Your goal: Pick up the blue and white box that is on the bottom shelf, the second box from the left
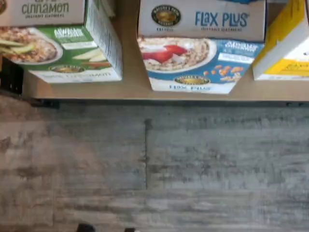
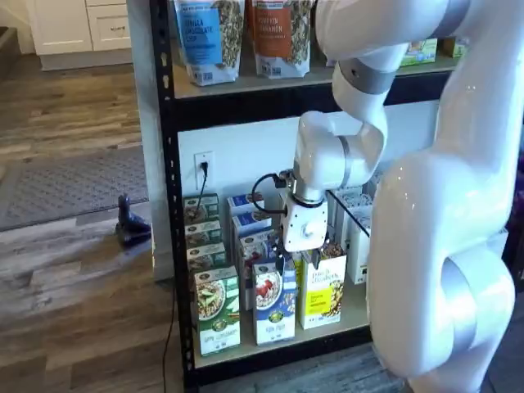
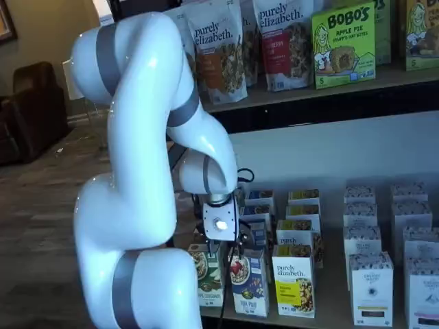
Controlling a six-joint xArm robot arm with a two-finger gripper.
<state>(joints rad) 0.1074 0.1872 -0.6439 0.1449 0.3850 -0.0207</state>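
Observation:
The blue and white box [image 1: 198, 63] stands upright at the front of the bottom shelf [image 1: 130, 89], between a green and white carton [image 1: 63, 48] and a yellow carton [image 1: 285, 48]. It shows in both shelf views [image 2: 273, 303] [image 3: 248, 281]. My gripper [image 2: 296, 262] hangs fingers-down just in front of and above the blue box's top, not touching it. Its two black fingers stand apart with a gap and hold nothing. It also shows in a shelf view [image 3: 232, 248], partly against the boxes behind.
More cartons stand in rows behind the front ones. White boxes [image 3: 370, 288] fill the shelf's right part. Granola bags [image 2: 205, 37] stand on the higher level. The rack's black post [image 2: 164, 205] stands at the left. Grey wood floor [image 1: 145, 164] lies in front.

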